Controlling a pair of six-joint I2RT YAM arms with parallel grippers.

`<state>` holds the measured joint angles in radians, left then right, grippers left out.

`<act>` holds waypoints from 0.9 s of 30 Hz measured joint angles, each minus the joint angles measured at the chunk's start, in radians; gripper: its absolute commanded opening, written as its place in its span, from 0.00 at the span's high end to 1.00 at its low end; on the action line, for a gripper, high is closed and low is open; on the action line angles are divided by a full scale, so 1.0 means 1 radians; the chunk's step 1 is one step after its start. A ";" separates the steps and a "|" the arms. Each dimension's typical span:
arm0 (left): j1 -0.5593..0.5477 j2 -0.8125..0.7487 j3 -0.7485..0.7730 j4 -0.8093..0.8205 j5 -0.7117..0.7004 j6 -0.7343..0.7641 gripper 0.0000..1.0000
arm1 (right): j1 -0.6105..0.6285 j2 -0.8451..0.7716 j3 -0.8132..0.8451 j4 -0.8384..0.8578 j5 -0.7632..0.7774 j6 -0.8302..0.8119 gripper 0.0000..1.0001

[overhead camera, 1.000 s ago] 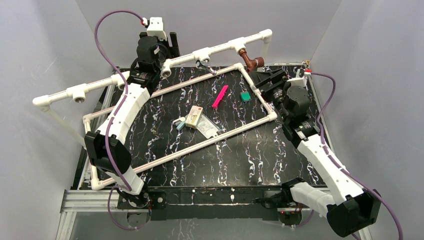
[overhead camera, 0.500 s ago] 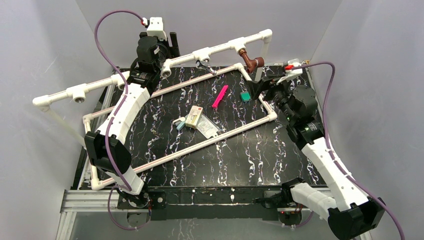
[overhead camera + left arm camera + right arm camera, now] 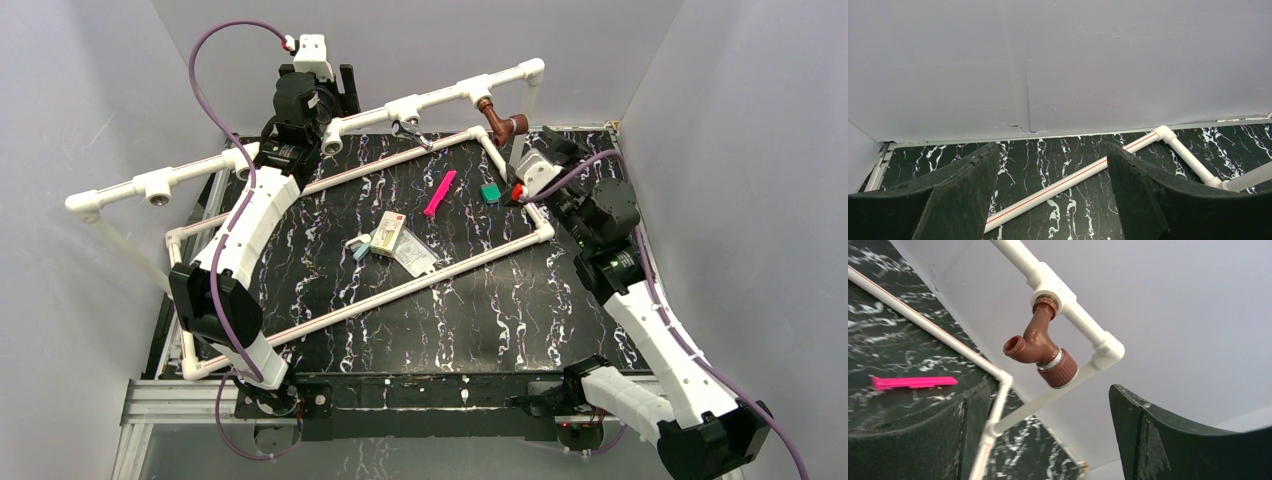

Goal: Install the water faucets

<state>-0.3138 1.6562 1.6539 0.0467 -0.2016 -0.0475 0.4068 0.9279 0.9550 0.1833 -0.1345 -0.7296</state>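
The dark reddish-brown faucet [image 3: 500, 121] hangs screwed into a tee of the raised white pipe [image 3: 440, 97] at the back right. In the right wrist view the faucet [image 3: 1040, 347] sits just above and ahead of my open right gripper [image 3: 1048, 390], not touching it. In the top view my right gripper [image 3: 538, 148] is just right of that faucet. The shiny silver faucet [image 3: 411, 130] hangs from the neighbouring tee. My left gripper [image 3: 345, 88] is open and empty at the back, left of the silver faucet. Its wrist view shows its open jaws [image 3: 1053, 150] over a lower frame pipe [image 3: 1073, 175].
A pink flat strip [image 3: 440, 193], a small green piece [image 3: 490, 192], a small box [image 3: 388, 233], a clear bag [image 3: 415, 255] and a pale blue part [image 3: 358, 247] lie inside the lower pipe frame [image 3: 400, 285]. Empty tee sockets [image 3: 158, 187] face forward at the left.
My right wrist has rolled over and risen a little, bringing its open jaws up close to the reddish-brown faucet. The left arm and the loose things have not moved.
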 measured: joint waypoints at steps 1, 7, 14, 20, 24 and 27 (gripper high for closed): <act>0.000 0.000 0.000 0.000 0.000 0.000 0.24 | 0.000 0.003 -0.006 0.014 -0.001 -0.043 0.05; 0.000 0.000 0.000 0.000 0.000 0.001 0.24 | 0.008 0.068 -0.011 0.076 -0.003 -0.280 0.04; 0.000 0.000 0.000 0.000 0.000 0.003 0.24 | 0.023 0.168 0.000 0.112 -0.014 -0.442 0.04; 0.000 0.000 -0.002 0.002 0.000 0.004 0.24 | 0.027 0.246 0.020 0.180 0.002 -0.540 0.05; 0.000 0.000 -0.004 0.007 0.000 0.006 0.24 | 0.027 0.280 0.047 0.204 0.005 -0.575 0.06; 0.000 0.000 -0.004 0.007 0.000 0.006 0.24 | 0.027 0.306 0.070 0.226 0.017 -0.589 0.08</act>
<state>-0.3138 1.6562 1.6501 0.0536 -0.2016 -0.0410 0.4343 1.2343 1.0248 0.4091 -0.1177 -1.3190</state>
